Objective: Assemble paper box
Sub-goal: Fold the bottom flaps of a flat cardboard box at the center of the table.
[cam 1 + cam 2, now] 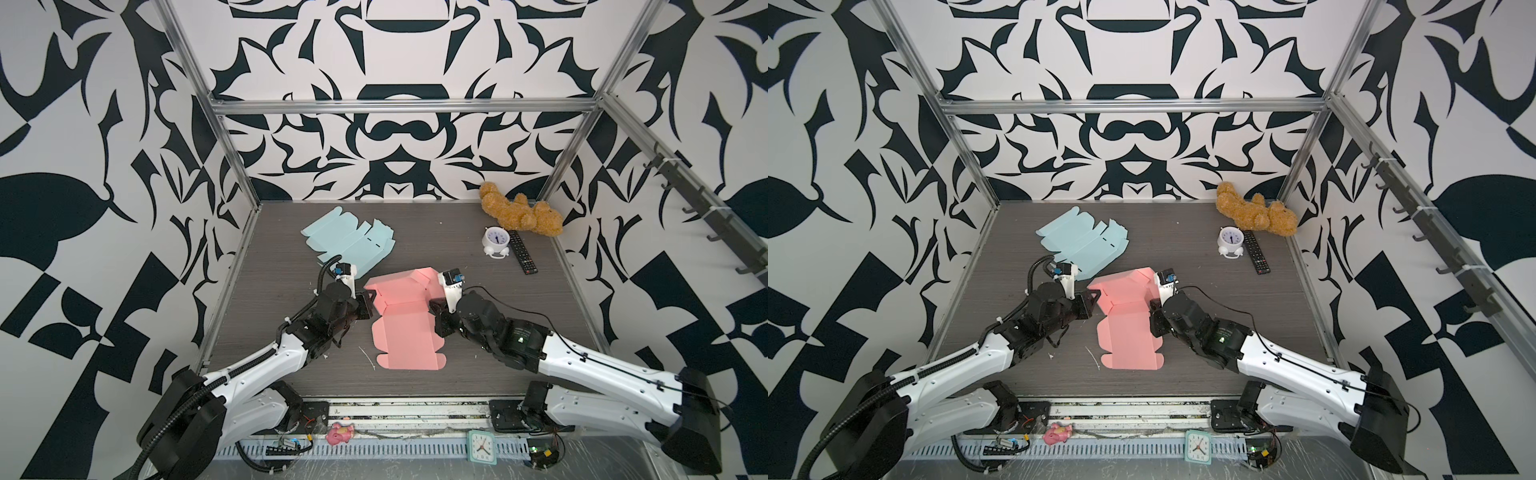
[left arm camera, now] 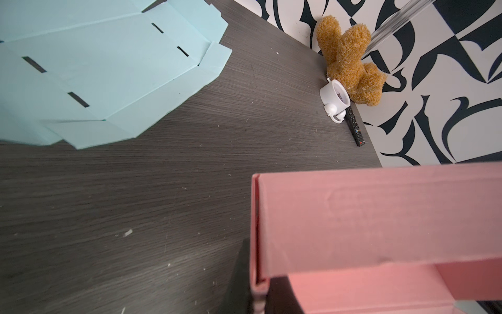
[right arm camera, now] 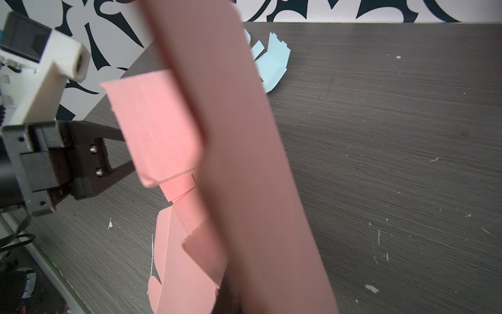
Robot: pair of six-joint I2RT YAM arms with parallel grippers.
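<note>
Noted salmon pink on paper box (image 1: pixel 399 320); pale blue with short black slots on flat sheet (image 1: pixel 353 245). Dark grey wood grain on table (image 1: pixel 436 232). Bold black-on-white swirls across walls (image 1: pixel 386 137). Golden brown for teddy bear (image 1: pixel 519 214), white for alarm clock (image 1: pixel 496 243), black for remote (image 1: pixel 523 252).

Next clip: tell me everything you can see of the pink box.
The pink box is a matte, die-cut paper blank, half folded. Its far end is raised into walls with side flaps. The near panel, with rounded tabs, lies flat on the table, about mid-table. The left gripper is shut on its doubled left wall, and the right gripper is shut on its right wall panel. Nothing else touches it.
</note>
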